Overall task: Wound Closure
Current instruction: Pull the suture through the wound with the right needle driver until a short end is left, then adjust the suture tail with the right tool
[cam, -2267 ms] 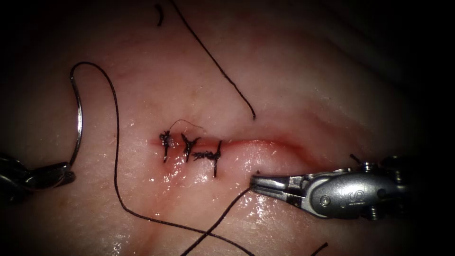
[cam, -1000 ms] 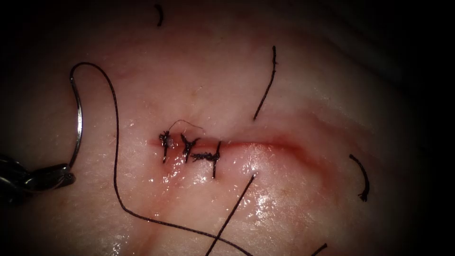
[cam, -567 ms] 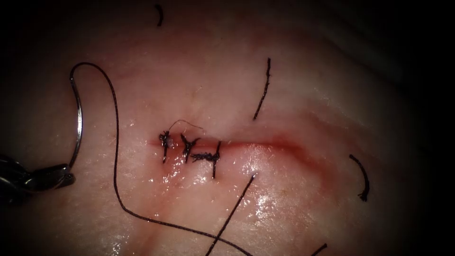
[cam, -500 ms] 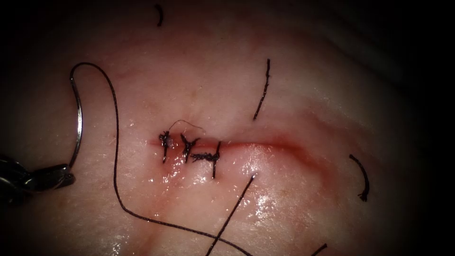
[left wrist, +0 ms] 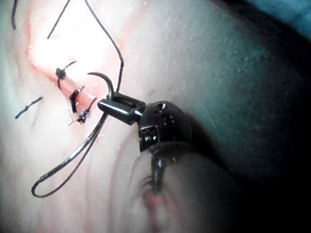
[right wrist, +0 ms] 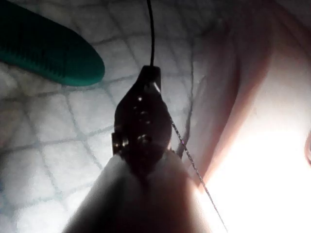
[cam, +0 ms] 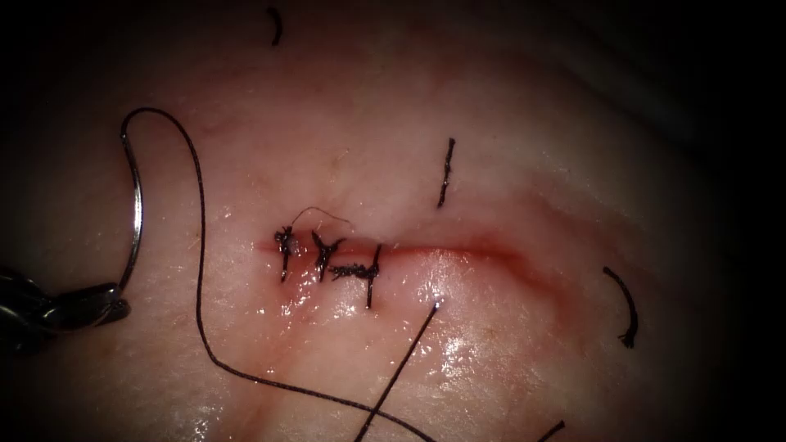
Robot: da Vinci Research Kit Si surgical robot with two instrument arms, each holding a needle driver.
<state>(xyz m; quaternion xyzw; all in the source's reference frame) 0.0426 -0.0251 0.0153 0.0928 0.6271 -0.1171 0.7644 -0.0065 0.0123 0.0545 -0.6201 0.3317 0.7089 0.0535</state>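
you had three stitches (cam: 327, 263) tied at the left end of the cut (cam: 458, 250); its right stretch lay unclosed. your left tool (cam: 78, 304) was clamped on the curved needle (cam: 135, 209) near its lower end, clear of the tissue (cam: 344, 123) by its left edge, long axis upright. your right tool (right wrist: 145, 104) was closed on thread (right wrist: 150, 29), off the tissue.

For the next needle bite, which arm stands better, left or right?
Left, probably. The left tool grips the needle near one end, free of the tissue, left of the cut. The right tool is shut on thread.
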